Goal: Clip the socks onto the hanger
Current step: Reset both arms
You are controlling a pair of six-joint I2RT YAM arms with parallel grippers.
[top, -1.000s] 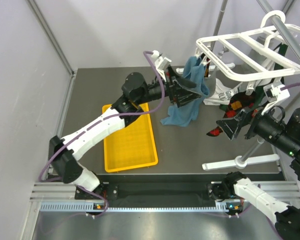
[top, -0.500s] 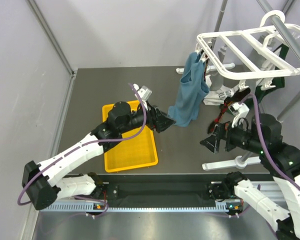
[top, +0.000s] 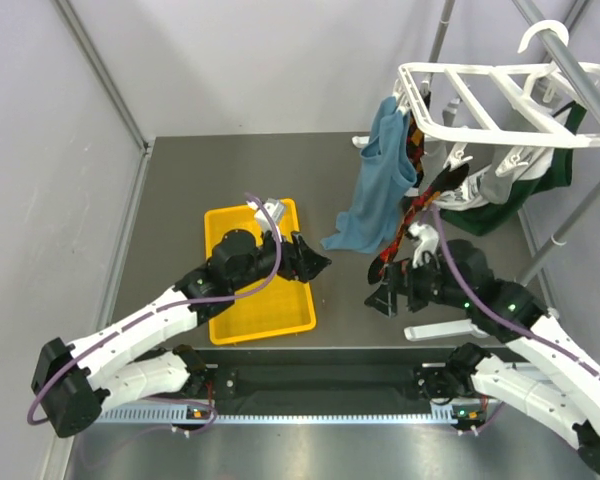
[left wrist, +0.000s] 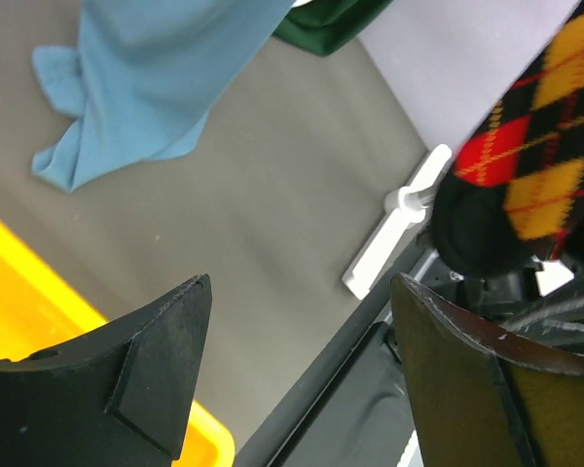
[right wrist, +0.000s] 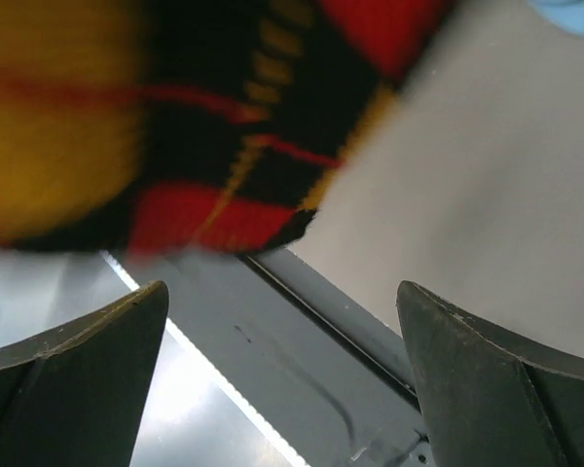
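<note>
An argyle sock, light, limp and likely best pinched through its bunched upper edge, dangles from the white hanger above the surface, its lower end just before the right fingers, spread empty like the left fingers by the yellow tray.

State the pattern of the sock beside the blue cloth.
Sock: red, black and yellow argyle; clearest in the left wrist view.

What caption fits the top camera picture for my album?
Blue cloth and argyle sock hang from the white hanger; left tool and right tool open below.
</note>
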